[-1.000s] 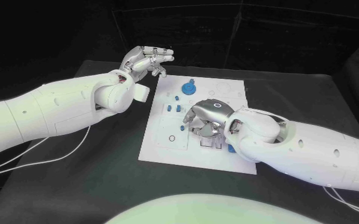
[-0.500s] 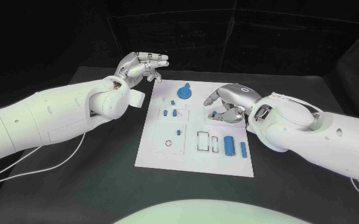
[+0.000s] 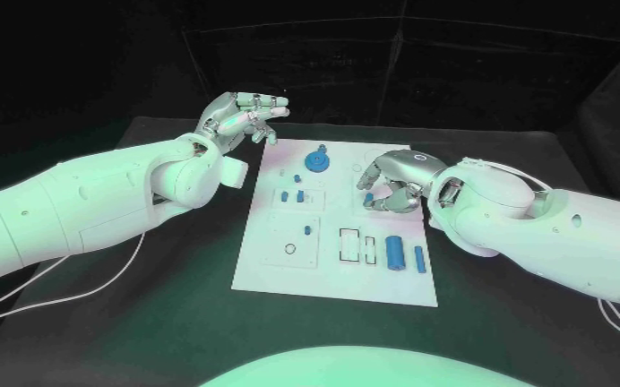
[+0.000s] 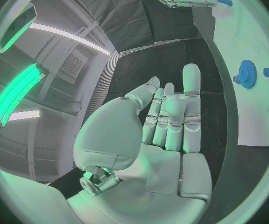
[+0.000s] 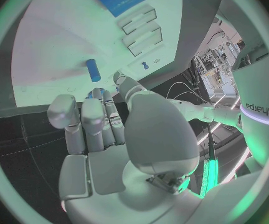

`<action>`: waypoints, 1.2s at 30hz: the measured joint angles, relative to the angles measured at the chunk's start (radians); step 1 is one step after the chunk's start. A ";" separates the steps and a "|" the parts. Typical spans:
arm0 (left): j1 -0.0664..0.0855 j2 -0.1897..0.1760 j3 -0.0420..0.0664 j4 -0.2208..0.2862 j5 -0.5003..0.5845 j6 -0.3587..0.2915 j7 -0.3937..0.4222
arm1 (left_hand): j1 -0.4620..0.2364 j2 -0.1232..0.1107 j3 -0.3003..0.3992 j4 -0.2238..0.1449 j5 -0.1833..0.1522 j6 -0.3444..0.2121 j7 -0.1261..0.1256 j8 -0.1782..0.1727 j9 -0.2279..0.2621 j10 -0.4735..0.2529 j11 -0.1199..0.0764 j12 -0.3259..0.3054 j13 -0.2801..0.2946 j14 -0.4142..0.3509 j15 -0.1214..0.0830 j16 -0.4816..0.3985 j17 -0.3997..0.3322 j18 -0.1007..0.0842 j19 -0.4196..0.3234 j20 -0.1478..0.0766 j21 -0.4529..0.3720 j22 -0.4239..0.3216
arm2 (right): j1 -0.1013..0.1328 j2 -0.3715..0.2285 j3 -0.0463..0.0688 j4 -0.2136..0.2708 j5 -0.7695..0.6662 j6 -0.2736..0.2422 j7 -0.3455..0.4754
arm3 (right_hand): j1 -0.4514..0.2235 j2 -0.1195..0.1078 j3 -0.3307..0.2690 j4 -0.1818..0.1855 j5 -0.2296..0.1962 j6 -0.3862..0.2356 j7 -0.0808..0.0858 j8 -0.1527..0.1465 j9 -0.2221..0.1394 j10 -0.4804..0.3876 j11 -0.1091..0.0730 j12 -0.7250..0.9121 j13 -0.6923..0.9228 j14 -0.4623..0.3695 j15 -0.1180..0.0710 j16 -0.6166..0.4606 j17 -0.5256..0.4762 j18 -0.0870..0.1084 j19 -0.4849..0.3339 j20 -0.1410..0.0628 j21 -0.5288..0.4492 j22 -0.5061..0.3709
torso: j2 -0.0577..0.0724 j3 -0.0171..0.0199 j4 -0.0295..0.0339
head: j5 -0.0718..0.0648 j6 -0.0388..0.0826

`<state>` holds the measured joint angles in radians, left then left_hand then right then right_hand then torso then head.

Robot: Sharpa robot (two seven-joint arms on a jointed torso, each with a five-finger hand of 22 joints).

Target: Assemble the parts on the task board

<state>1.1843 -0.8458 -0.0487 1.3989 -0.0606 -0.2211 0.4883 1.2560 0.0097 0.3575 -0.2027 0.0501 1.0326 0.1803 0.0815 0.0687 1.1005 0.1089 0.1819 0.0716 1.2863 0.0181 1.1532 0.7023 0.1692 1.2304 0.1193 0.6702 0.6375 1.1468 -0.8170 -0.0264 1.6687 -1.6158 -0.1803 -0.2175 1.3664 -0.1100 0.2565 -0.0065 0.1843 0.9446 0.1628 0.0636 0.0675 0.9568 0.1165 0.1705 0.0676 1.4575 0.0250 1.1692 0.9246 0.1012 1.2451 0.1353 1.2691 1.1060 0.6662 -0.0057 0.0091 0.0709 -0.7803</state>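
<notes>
I've got the task board [image 3: 339,266] lying flat mid-table [image 3: 155,315], long side running away from the robot. Left hand [image 3: 240,116] is up off the surface just past the board's far left corner, fingers loosely curled and a little apart, nothing in it; the left wrist view confirms a bare palm [image 4: 166,149] with fingers extended side by side. Right hand [image 3: 391,183] is down over the board's right edge about halfway along, fingers curled in toward the board. There's a small blue part [image 3: 368,197] right at its fingertips, but I can't tell whether it's pinched or just sitting under them. Right wrist view shows that hand's fingers [image 5: 100,119] bunched together pointing at the board, a short blue peg [image 5: 93,69] just beyond the tips, apart from them as far as I can see. Rest of the parts: blue gear [image 3: 316,161] near the far end, two small blue pieces [image 3: 292,196] in the left-side recess, one tiny piece [image 3: 307,228] below that, and two blue cylinders [image 3: 406,253] side by side near the right corner closest to the robot.
</notes>
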 measured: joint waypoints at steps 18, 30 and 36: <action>0.000 0.001 0.000 -0.001 0.000 0.002 -0.001 | 0.000 0.000 0.000 0.000 0.000 0.000 0.000 0.000 0.000 0.000 0.000 0.000 0.000 0.000 0.000 0.000 -0.002 0.000 0.000 0.000 0.000 0.000 | 0.000 0.042 -0.001 -0.063 -0.008 0.072 -0.025 | 0.037 0.037 0.012 -0.008 -0.010 0.039 0.000 0.006 0.002 0.030 -0.008 0.028 -0.002 0.000 0.000 -0.005 -0.007 0.000 0.015 -0.007 0.000 0.017 | 0.000 0.0001 0.0000 | 0.005 -0.003; 0.000 0.001 0.000 0.000 0.001 0.003 -0.001 | 0.000 0.000 0.000 0.000 0.000 0.000 0.000 0.000 0.000 0.000 0.000 0.004 0.000 0.000 0.000 0.000 -0.002 0.000 0.000 0.000 0.000 -0.001 | -0.001 0.056 -0.001 -0.081 -0.014 0.091 -0.027 | 0.050 0.050 0.064 -0.007 -0.030 0.085 -0.007 0.013 0.004 0.125 -0.024 0.049 -0.002 0.010 -0.010 0.015 0.023 0.000 0.053 -0.016 0.036 0.068 | 0.000 0.0000 -0.0003 | 0.005 -0.007; 0.000 0.001 0.000 0.000 0.001 0.003 -0.001 | 0.000 0.000 0.000 0.000 0.000 0.000 0.000 0.000 0.000 0.000 0.000 0.004 0.000 0.000 0.000 0.000 -0.002 0.000 0.000 0.000 0.000 -0.001 | -0.001 0.062 -0.001 -0.087 -0.017 0.091 -0.026 | 0.055 0.055 0.090 -0.006 -0.035 0.115 -0.009 0.020 0.005 0.164 -0.031 0.049 -0.002 0.008 -0.015 0.021 0.032 0.000 0.069 -0.024 0.054 0.091 | 0.000 -0.0001 -0.0004 | 0.004 -0.009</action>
<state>1.1842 -0.8451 -0.0489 1.3986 -0.0596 -0.2177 0.4872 1.2560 0.0097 0.3575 -0.2027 0.0502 1.0326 0.1803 0.0815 0.0688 1.1005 0.1089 0.1859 0.0714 1.2864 0.0181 1.1532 0.7000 0.1692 1.2304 0.1193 0.6702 0.6366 1.1460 -0.7555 -0.0279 1.5814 -1.6331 -0.0895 -0.2436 1.4217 -0.0545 0.3462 -0.0126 0.1489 1.0594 0.1537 0.0840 0.0721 1.1206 0.0857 0.2196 0.0653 1.4654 0.0100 1.1906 0.9563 0.1010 1.3139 0.1108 1.3235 1.1968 0.6664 -0.0058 0.0087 0.0746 -0.7892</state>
